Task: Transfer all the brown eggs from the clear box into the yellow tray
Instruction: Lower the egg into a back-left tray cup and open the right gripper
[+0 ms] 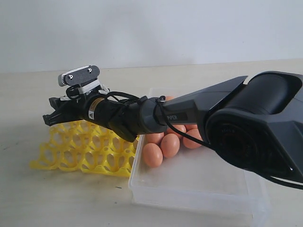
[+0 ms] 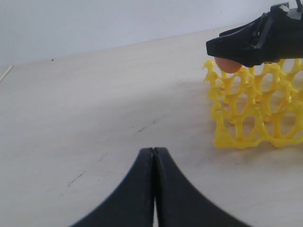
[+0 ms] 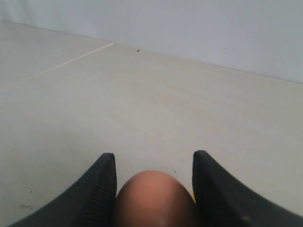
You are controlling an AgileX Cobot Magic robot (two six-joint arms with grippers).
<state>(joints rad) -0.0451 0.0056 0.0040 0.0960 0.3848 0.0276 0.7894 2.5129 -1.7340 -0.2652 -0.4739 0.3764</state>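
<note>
1. Left of the exterior frame: the yellow tray (image 1: 71, 156) lies on the table (image 1: 47, 198), with the right gripper (image 1: 51, 111) above it, clamping one brown egg (image 3: 154, 198).
2. Centre to right: other brown eggs (image 1: 163, 144) sit in the clear box (image 1: 199, 201).
3. The left gripper (image 2: 154, 158) is closed and holds nothing.

- Table (image 1: 71, 198): pale wood-look top, matte, faint grain. Runs full width of ext. view; far edge meets wall.
- Wall (image 1: 142, 28): plain, off-white to pale grey, stands directly behind table's far edge.
- Scratch marks (image 2: 147, 126): short dark scuffs on tabletop, seen in left wrist view. Run diagonally, broken into dashes.
- Second scuff run (image 2: 75, 178): fainter, same diagonal line, apart from first group.
- Seam (image 3: 61, 64): thin pale straight line across tabletop, right wrist view, heading toward far edge. Joint or surface mark, can't tell.
- Speck (image 3: 138, 49): small dark dot on tabletop, near far edge, just beside seam's end.
</note>
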